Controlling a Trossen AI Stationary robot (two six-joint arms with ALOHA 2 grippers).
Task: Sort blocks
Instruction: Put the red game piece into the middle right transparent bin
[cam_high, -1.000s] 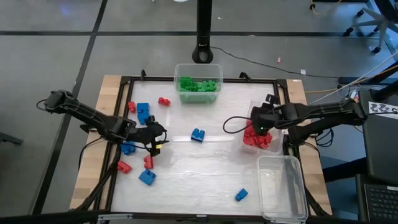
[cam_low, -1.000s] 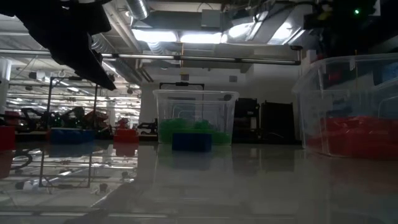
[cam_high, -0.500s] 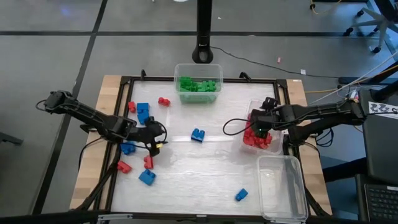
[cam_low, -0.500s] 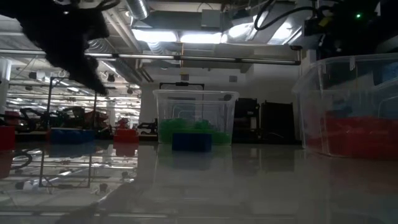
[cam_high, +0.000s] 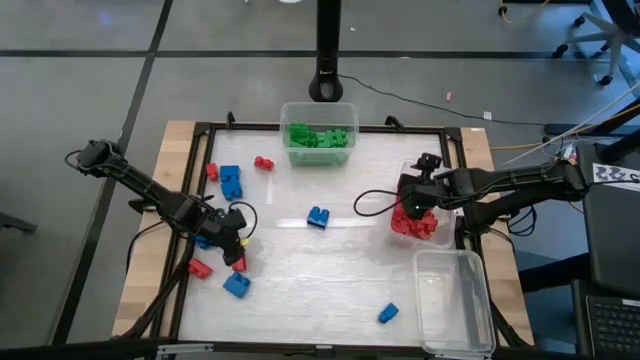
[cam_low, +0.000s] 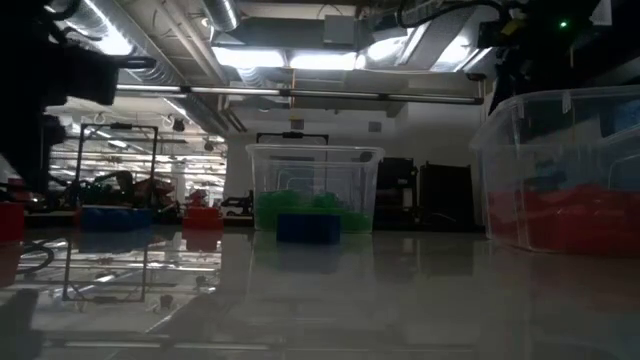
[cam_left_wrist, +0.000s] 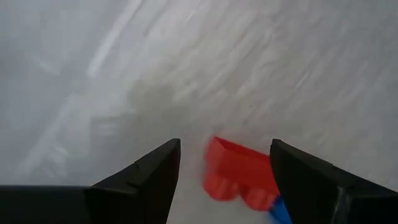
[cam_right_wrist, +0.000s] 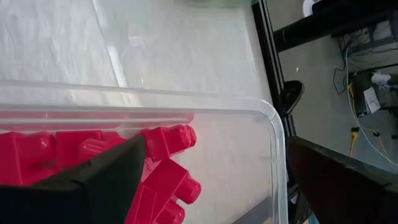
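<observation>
White and glossy, the table (cam_high: 330, 260) sits in its black frame with three clear tubs along its far and right sides: the green tub (cam_high: 318, 133) at the far edge, the red tub (cam_high: 417, 207) at the right, and the empty tub (cam_high: 452, 300) near the right front corner. Both dark arms reach inward from opposite sides.

The right gripper (cam_high: 410, 203) hangs over the red tub. A second ago its fingers stood nearly closed; now they are spread wide with nothing between them, and the right wrist view looks past them onto the red blocks (cam_right_wrist: 163, 167) piled against the tub wall. I judge that one red piece has just been dropped there, so that delivery is finished.

The left gripper (cam_high: 232, 243) has meanwhile moved toward the front left of the table and dropped lower. Its fingers are parted and empty, and the left wrist view shows a red block (cam_left_wrist: 236, 173) on the table between them, with a sliver of blue beside it. That looks like the next pick lining up.

Loose pieces are left to sort: blue blocks (cam_high: 231, 182) and scattered red ones on the left, a blue block (cam_high: 318, 216) mid-table, and another blue block (cam_high: 388, 313) near the front.
</observation>
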